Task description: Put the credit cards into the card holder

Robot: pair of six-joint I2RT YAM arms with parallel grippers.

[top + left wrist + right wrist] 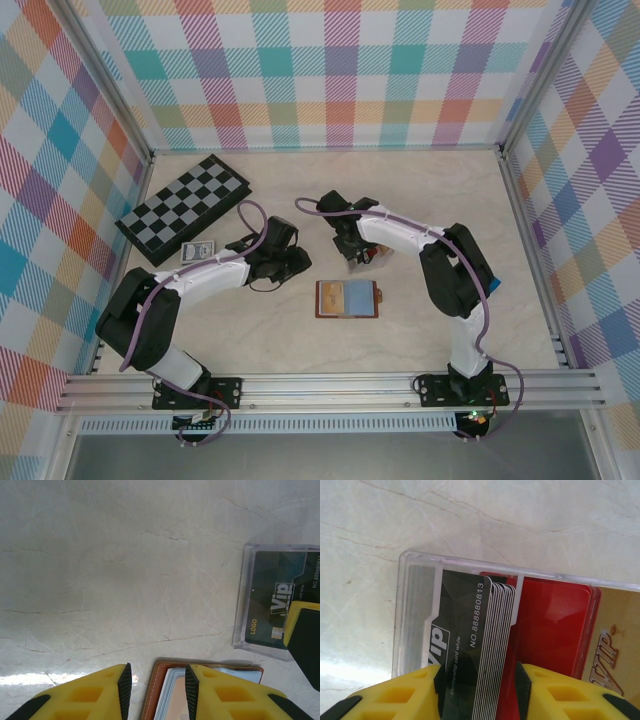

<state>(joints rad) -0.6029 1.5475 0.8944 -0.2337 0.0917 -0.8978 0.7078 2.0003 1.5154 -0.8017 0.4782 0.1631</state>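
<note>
Right gripper (477, 677) hangs over the clear tray (415, 610), jaws parted about as wide as the stack of black cards (465, 625) and standing on either side of it. From here I can't make out a firm pinch, so I'd call it open around the cards, not holding them. Next to that stack in the tray lie a red card (550, 625) and a tan one (615, 640).

The black cards' long axis runs straight away from the wrist, in line with the fingers, so the jaws look set to close across the narrow way. The printed number reads along that same axis.

The holder (347, 298) lies open and flat on the table, just beside the tray and on the side nearer the arm bases. Its long axis runs left to right across the table, the snap tab at its right end. A light card already shows in one pocket.

Left gripper (156, 672) hovers at the holder's far edge, jaws partly open with nothing between them. It is the nearer arm to the holder; the right is the one at the cards.

My guess is the right arm must lift a card and carry it back toward the bases, turning it to suit the holder's pockets.
</note>
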